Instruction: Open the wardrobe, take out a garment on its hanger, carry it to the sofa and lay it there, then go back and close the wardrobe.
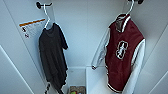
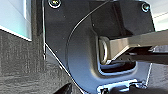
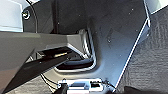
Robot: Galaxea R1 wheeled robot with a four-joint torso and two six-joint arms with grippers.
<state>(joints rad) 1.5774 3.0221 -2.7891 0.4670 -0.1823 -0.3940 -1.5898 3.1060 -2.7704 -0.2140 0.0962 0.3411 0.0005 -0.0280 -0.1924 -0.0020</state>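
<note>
White wardrobe (image 1: 82,37) interior panels form the background, doors already open. Both grippers are open. Nearest hangs the maroon varsity jacket with white sleeves (image 1: 123,55), right of centre, long axis vertical, on a thin white hanger (image 1: 130,8); judged closer to the right arm. Farther left hangs a black T-shirt (image 1: 53,55).

Left wrist plate (image 2: 82,50): dark, screws at corners, pale jointed bar (image 2: 130,45) crossing it, thin cable looping over. Right wrist plate (image 3: 112,37): same dark build, grey bar (image 3: 37,47) angled across. Fingers not made out on either arm.
</note>
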